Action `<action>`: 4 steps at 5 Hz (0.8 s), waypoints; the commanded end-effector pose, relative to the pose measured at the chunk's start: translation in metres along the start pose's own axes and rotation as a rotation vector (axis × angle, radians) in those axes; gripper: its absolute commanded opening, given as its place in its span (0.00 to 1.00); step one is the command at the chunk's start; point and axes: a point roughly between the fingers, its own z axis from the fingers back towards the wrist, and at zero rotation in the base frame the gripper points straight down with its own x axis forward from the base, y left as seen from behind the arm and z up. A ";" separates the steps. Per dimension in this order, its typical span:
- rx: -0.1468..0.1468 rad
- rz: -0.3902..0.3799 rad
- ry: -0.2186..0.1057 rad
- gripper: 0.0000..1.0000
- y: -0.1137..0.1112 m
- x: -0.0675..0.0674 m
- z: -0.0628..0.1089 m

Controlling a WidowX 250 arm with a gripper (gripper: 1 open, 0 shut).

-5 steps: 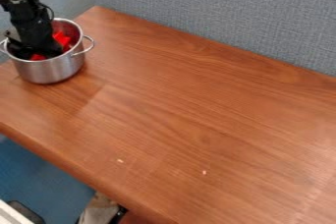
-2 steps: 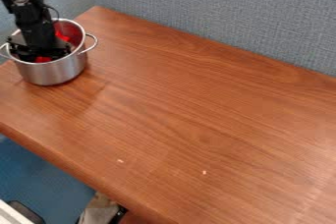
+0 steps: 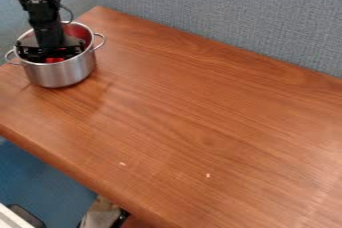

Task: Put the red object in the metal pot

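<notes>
My gripper [image 3: 54, 48] hangs straight down into the pot [image 3: 56, 62] at the upper left of the frame, its black fingers reaching below the rim. The block [image 3: 75, 43] lies inside the pot, showing as red patches on either side of my fingers, the brighter one toward the pot's right rim. My fingertips are sunk among that red, and I cannot tell whether they clench the block or stand free of it, since the pot wall and my own wrist hide the tips. The pot sits on the worktop [image 3: 201, 112], a brown wooden slab that fills most of the picture and carries nothing else that I can see apart from a few pale specks near its lower middle. Behind the worktop runs a grey-blue textured wall [image 3: 254, 12], and beyond the lower left edge there is blue floor with some pale blurred thing at the bottom that I cannot make out. Nothing stands in the way around the pot. Against the frame from a second ago, the pot lies a little further to the right in the picture, my arm has shifted right with it and stands more upright, and the red shows more toward the right rim.
</notes>
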 end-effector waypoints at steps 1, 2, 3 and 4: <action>0.018 0.039 -0.065 0.00 0.004 0.021 0.018; -0.013 0.023 -0.070 1.00 0.011 0.018 0.024; -0.044 0.005 -0.077 0.00 0.017 0.015 0.029; -0.075 -0.013 -0.084 0.00 0.024 0.011 0.035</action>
